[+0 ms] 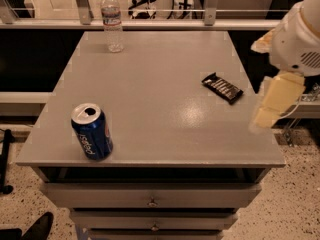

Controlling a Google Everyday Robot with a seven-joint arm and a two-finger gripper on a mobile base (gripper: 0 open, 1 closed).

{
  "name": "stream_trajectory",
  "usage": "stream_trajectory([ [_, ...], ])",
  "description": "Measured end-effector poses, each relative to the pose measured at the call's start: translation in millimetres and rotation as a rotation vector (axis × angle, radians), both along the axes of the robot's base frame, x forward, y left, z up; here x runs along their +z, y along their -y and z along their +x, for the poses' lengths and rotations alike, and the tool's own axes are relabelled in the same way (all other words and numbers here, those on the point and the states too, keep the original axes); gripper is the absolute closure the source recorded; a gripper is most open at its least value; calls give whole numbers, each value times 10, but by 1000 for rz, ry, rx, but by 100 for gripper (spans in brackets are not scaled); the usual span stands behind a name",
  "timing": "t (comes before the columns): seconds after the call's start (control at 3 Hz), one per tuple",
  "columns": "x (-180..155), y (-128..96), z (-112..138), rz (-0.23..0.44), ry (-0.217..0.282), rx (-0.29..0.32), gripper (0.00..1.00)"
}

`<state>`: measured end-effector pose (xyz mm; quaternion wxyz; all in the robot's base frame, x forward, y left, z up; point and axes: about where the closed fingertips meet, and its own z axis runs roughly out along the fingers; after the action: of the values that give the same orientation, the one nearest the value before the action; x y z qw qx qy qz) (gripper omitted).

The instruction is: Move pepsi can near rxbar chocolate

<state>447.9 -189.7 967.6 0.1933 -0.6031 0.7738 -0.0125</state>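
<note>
Our claw (274,104), fully open, hangs at 3 o'clock; reaching the pepsi can (92,132) at 7 could sweep the rxbar chocolate (222,88).

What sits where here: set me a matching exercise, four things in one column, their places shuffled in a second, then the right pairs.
Things
1. pepsi can
2. rxbar chocolate
3. water bottle
4. gripper

Places
A. standing at the far left of the table, by its back edge
B. in the air off the table's right edge
C. standing near the front left corner
D. lying flat on the right side of the tabletop

Pairs: 1-C, 2-D, 3-A, 4-B
</note>
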Motion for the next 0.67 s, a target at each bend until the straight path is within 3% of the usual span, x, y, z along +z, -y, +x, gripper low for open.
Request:
stream_trajectory([
  [0.33, -221, -407, 180, 142, 11, 45, 0],
  [0.67, -400, -1145, 408, 404, 25, 130, 0],
])
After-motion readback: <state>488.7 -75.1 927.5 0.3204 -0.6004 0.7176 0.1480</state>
